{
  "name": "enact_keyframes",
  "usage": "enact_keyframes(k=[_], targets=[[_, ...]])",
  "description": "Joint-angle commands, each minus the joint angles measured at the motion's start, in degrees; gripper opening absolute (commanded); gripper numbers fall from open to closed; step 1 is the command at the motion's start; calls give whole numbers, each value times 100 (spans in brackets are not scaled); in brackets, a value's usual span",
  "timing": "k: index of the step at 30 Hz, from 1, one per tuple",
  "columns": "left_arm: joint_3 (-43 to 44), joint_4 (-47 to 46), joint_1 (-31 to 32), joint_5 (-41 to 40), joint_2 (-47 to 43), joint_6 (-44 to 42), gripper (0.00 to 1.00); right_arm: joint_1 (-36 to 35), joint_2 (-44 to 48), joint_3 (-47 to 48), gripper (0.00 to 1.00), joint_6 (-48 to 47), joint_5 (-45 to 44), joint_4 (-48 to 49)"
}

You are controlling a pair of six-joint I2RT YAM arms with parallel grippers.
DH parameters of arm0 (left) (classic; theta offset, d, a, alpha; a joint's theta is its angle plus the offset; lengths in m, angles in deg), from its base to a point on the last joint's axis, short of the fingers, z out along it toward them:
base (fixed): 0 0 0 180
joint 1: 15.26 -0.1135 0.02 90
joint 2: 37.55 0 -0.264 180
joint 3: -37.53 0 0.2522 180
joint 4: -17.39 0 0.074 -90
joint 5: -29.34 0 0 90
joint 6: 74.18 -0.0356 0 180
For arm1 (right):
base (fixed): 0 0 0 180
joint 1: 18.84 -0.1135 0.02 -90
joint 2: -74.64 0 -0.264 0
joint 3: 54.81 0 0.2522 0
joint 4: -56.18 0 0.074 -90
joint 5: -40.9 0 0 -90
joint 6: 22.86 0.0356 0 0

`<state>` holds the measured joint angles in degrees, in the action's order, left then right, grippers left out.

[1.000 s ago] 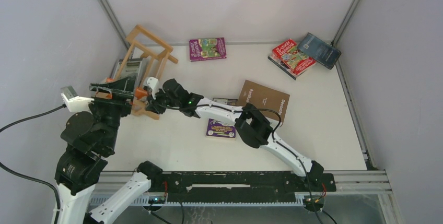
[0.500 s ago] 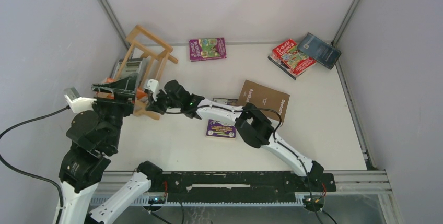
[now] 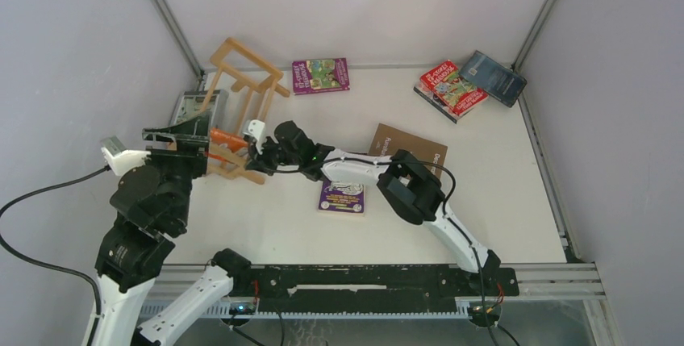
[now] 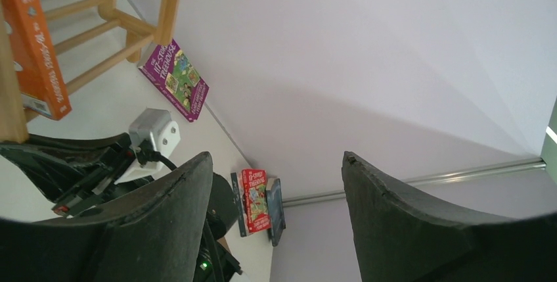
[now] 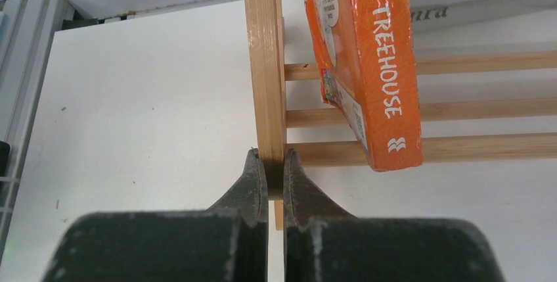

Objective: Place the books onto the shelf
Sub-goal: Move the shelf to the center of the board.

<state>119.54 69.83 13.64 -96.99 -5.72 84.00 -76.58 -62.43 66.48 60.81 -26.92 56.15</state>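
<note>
Shelf [image 3: 258, 67] dragged rightward, standing upright, long axis running near to far, right tool [image 5: 269, 164] pinching its post [image 5: 263, 65], left tool [image 4: 276, 158] wide

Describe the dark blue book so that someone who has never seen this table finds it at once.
Look to the far right corner of the white table, where a small cluster of books lies. The dark blue book is the one nearest the right wall, beside the red book. Its cover is plain and dark, while the red one is bright with cartoon pictures.
</note>
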Motion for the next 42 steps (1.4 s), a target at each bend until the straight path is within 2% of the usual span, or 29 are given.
enact_keyframes(k=[1, 12, 16, 21, 29, 36, 38, 40, 42], targets=[[44, -51, 20, -345, 134, 98, 76, 275, 571, -453, 0, 487, -275, 12], [-39, -114, 4, -781, 578, 235, 76, 666, 1236, -1511, 0, 606, -271, 193], [-16, -258, -177, -586, 940, 230, 76, 818, 1429, -1820, 0, 606, -245, 251], [21, -543, -725, 36, 1434, 385, 77, 1047, 1622, -2119, 0, 606, -193, 252], [185, -1032, -1768, 552, 2156, 617, 77, 1449, 1729, -2233, 0, 606, 19, 107], [-232, -1476, -2586, 860, 2483, 1242, 77, 1589, 1689, -2122, 0, 606, 250, -150], [-354, -1565, -2791, 945, 2570, 1420, 77, 1598, 1702, -2122, 8, 555, 295, -245], [-493, -1678, -2964, 1020, 2647, 1597, 77, 1611, 1725, -2134, 25, 564, 283, -298], [-628, -1786, -3191, 1106, 2717, 1738, 77, 1661, 1767, -2166, 37, 605, 292, -310]])
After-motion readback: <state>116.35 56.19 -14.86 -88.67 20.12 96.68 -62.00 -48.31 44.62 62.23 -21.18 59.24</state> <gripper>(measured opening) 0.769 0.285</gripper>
